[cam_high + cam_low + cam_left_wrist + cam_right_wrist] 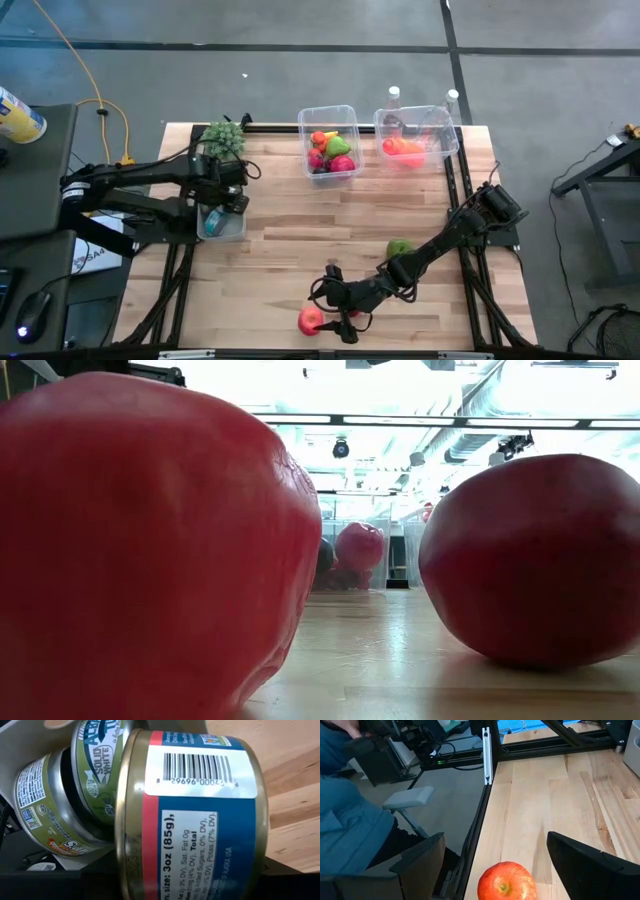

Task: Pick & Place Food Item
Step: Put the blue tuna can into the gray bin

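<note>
A: Right pincer point(495, 865) spread wide, empty, well above round red-orange apple point(507, 880) at six o'clock on pale wooden counter point(290, 240), beside the near edge

B: Could nudge it off the rim if closing off-centre. Left pincer point(225, 200), nine o'clock, clamped on blue-labelled metal tin point(195, 815) above small clear tub point(222, 226); could jam on tins inside
</note>
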`<state>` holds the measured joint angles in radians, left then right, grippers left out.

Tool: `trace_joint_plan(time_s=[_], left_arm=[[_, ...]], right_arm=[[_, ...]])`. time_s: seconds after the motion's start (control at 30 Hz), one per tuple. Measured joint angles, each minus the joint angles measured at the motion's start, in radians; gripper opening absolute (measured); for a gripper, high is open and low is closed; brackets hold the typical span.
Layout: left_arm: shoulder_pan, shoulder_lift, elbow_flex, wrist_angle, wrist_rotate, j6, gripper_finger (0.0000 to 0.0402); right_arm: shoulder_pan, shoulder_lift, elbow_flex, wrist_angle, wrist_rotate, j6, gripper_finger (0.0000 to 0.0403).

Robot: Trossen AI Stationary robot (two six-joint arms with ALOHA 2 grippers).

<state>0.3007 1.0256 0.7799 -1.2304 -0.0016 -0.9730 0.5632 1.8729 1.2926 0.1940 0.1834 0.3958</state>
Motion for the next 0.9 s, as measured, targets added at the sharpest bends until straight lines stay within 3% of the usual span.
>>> trace_joint_plan(time_s=[0.33, 0.57, 0.9], left_arm=[[-0.035, 0.000, 0.000, -0.001, -0.004, 0.078, 0.0191], [-0.091, 0.000, -0.026, 0.007, -0.011, -0.042, 0.0191], [-0.101, 0.001, -0.029, 0.001, -0.041, 0.007, 0.0193]], right_arm=[[0.000, 0.000, 0.000, -0.002, 0.000, -0.006, 0.0339], [0.000, 0.000, 0.000, -0.003, 0.000, -0.007, 0.0339], [0.000, 0.000, 0.000, -0.003, 0.000, -0.003, 0.0339]])
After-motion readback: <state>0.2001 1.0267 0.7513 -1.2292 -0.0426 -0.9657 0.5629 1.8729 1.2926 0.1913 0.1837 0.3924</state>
